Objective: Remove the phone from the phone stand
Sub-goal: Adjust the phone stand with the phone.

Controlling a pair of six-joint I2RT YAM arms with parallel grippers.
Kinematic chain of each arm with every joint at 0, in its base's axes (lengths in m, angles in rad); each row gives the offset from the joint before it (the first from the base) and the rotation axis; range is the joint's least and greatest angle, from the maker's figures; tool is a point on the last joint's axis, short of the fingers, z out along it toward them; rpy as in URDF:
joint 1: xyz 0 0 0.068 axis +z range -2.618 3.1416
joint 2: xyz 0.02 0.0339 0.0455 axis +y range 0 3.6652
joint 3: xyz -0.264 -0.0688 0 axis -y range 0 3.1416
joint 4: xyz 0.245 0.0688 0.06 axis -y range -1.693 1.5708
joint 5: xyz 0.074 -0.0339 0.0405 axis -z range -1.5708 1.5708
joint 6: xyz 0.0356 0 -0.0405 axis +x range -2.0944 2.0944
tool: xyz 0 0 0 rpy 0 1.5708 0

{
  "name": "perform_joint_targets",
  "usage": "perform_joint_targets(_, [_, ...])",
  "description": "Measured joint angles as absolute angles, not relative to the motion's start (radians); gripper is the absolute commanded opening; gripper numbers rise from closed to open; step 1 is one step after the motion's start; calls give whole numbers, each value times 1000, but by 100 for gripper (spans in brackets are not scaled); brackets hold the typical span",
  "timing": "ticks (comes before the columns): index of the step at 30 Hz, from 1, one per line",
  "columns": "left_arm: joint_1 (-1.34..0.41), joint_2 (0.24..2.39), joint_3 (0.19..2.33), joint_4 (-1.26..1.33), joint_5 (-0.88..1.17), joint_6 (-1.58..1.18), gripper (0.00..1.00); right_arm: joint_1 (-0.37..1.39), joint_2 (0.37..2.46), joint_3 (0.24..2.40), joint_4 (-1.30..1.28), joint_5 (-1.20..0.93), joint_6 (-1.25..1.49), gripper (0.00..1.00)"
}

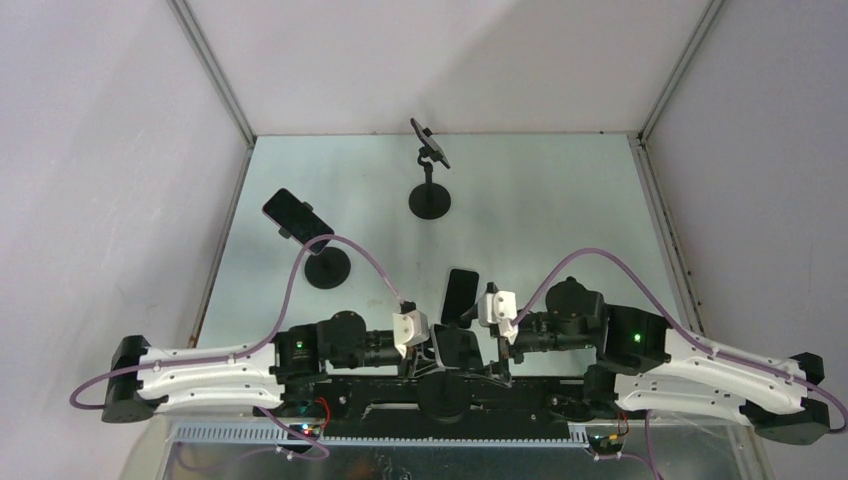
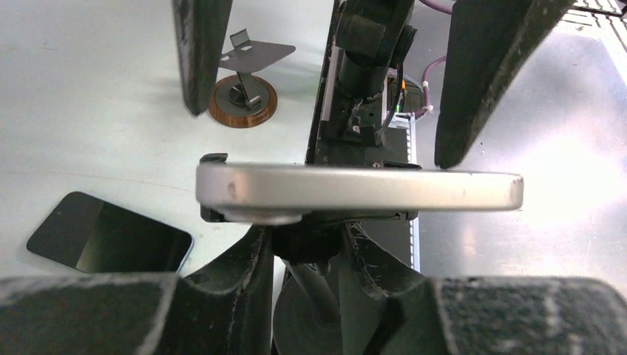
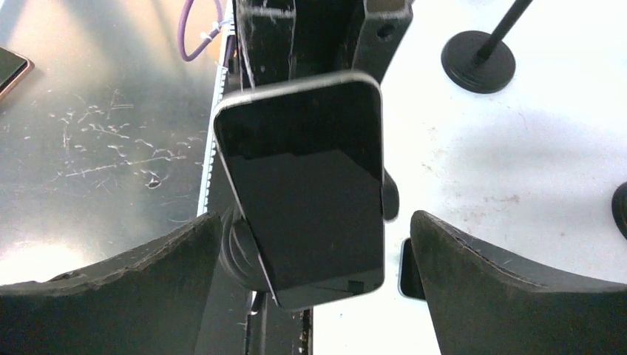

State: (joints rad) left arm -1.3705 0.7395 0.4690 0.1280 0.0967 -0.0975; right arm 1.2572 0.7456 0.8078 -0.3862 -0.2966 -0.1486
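Note:
A silver-edged phone [image 2: 358, 188] with a black screen [image 3: 307, 192] sits clamped on a black phone stand [image 1: 457, 347] at the table's near edge, between both arms. My left gripper [image 2: 307, 244] is shut on the stand's black neck joint just under the phone; it also shows in the top view [image 1: 425, 335]. My right gripper [image 3: 314, 244] is open, one finger on each side of the phone with gaps on both sides; it also shows in the top view [image 1: 487, 318]. The right gripper's fingers [image 2: 488, 74] show beyond the phone in the left wrist view.
A black phone [image 1: 460, 295] lies flat on the table just beyond the stand. Two more stands hold phones: one at the left [image 1: 300, 218], one at the back [image 1: 430, 143]. A small wooden-based stand [image 2: 244, 96] shows in the left wrist view.

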Motion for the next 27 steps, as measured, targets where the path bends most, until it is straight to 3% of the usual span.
perform_joint_targets(21, [-1399, 425, 376, -83, -117, -342, 0, 1351, 688, 627, -338, -123, 10, 99])
perform_joint_targets(27, [-1405, 405, 375, -100, -207, -367, 0, 1449, 646, 512, -259, 134, 293, 99])
